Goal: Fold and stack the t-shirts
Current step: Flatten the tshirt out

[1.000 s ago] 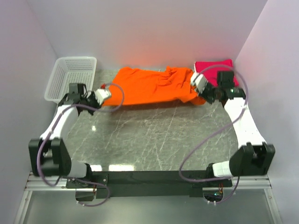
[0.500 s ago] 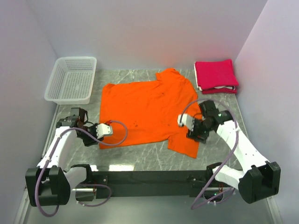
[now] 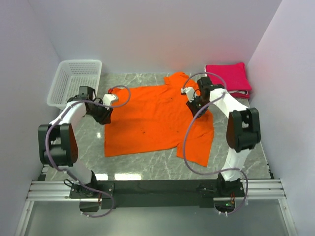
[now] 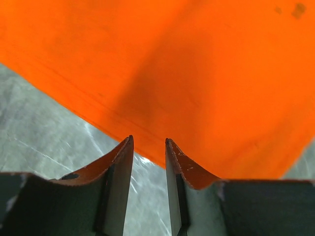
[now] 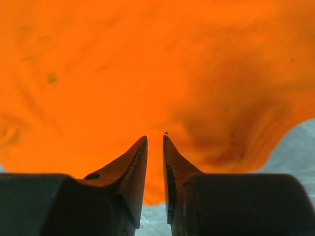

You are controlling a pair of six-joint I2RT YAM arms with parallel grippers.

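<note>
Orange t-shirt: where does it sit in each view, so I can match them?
Top external: orange t-shirt spread flat, centre of picture.
Left wrist: fills the upper frame, edge running diagonally.
Right wrist: fills nearly the whole frame.
Shared landmark: grey marble table beside the shirt's edge.

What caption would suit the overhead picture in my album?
Orange shirt spread out on a marble table; folded pink shirts stacked far right.
</note>
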